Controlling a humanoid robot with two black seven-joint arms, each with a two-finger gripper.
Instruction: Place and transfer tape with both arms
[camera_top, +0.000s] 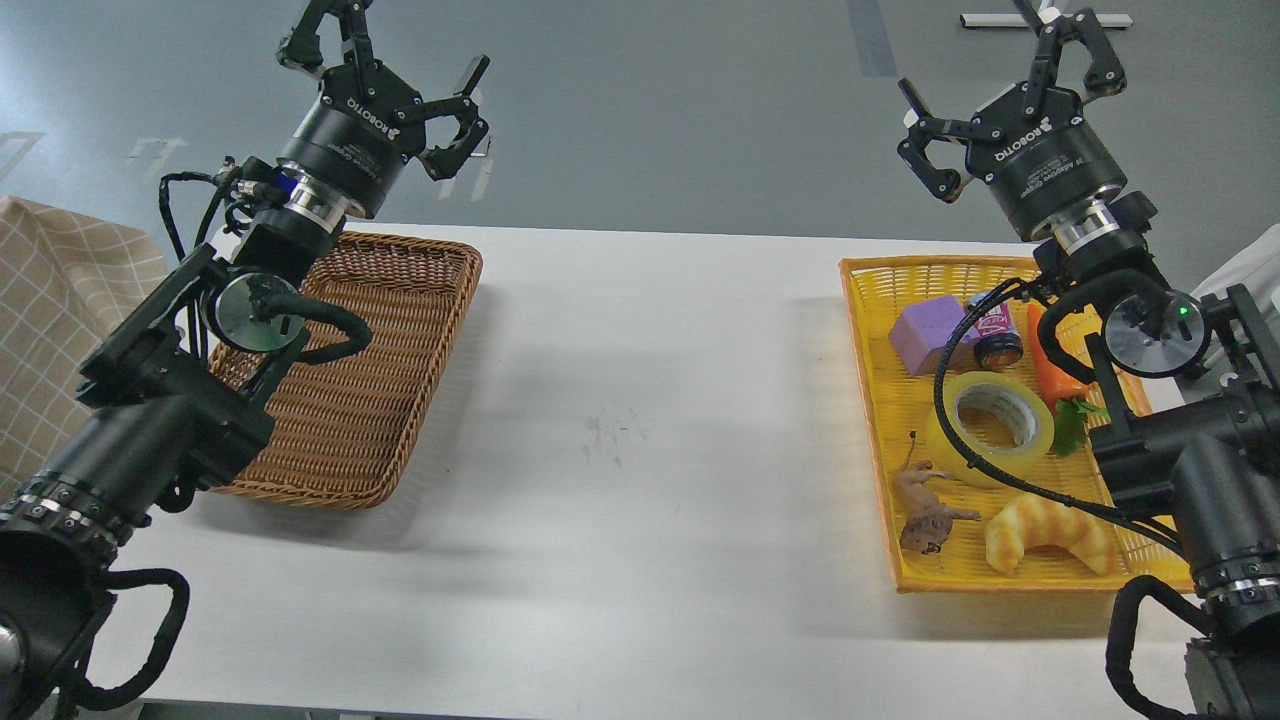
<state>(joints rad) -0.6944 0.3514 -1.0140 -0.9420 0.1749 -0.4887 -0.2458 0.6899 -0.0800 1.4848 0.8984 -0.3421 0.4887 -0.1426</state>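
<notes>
You have two baskets: one brown wicker basket (370, 400), one yellow basket (870, 400). The yellow one holds six items, including one tape (990, 415) lying flat mid-basket. Your left gripper (400, 70) and right gripper (1000, 90) both hang spread wide, empty. The right arm's cable crosses the tape. White table (650, 400), grey floor.

Probably a lab: white table (640, 420), bare grey floor (650, 110), one toy-filled basket.
</notes>
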